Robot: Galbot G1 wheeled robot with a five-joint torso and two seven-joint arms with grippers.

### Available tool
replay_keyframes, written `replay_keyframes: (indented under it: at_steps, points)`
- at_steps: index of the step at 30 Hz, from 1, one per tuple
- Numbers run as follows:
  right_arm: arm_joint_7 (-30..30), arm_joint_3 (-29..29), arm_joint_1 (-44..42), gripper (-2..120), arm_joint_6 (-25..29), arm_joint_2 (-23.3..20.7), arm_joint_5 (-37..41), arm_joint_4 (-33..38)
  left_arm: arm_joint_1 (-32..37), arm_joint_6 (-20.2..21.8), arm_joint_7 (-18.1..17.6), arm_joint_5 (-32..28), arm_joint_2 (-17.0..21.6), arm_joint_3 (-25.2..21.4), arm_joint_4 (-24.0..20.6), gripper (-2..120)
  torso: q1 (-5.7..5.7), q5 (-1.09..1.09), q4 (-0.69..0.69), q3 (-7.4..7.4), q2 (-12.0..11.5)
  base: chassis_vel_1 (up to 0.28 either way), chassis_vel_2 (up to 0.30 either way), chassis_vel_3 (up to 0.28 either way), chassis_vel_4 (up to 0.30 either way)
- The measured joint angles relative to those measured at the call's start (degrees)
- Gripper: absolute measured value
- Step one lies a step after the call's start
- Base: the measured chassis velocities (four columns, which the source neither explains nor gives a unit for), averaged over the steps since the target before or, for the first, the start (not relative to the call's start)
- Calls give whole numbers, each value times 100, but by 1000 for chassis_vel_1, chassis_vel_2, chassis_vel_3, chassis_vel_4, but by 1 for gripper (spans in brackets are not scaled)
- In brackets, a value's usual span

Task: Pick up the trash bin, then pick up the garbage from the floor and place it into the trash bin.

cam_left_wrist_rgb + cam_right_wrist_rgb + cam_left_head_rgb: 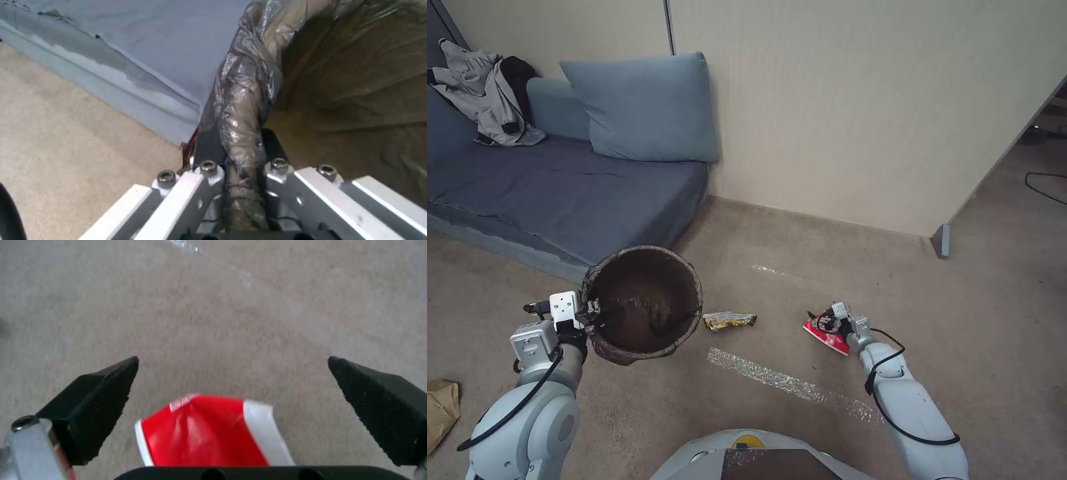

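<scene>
The left gripper (590, 311) is clamped on the rim of the small round trash bin (647, 303) lined with a wrinkled dark-brown plastic bag, holding it off the beige carpet (760, 233) with its mouth tipped up toward the robot; in the left wrist view the fingers (209, 146) pinch the bag-wrapped rim (242, 110) from both sides. Behind the bin sits a low blue-grey fabric sofa (560, 187) with a blue cushion (647, 110) against the wall. The right gripper (825, 321) is down at the floor over a flat red-and-white snack packet (827, 337), its black textured fingers (104, 396) spread wide apart with the packet (209, 430) lying between them, not yet pinched. A crumpled yellow-and-red wrapper (730, 321) lies on the carpet just beside the bin, between the two grippers. A crumpled brown paper bag (440, 410) rests on the floor well apart, off to the robot's left
</scene>
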Motion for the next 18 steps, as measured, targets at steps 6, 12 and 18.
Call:
replay_keyframes:
  at_steps: [6, 12, 18]
  points:
    - [-48, 95, -8, 100, 49, 49, -69, -199, -4, 0, 1, 1, 18, 0, 0, 5, 0, 0, 1, 0, 0, 0, 0, 0, 0]
    - [-142, 143, -38, 100, 52, 48, -75, -291, -25, 2, 2, -2, 25, 8, 14, 5, 0, 0, 1, 0, 0, 0, 0, 0, 0]
    - [-217, 184, 19, 100, 19, 53, -84, -457, -32, 6, 2, -2, 28, 33, 21, 5, 0, 0, 1, 0, 0, 0, 0, 0, 0]
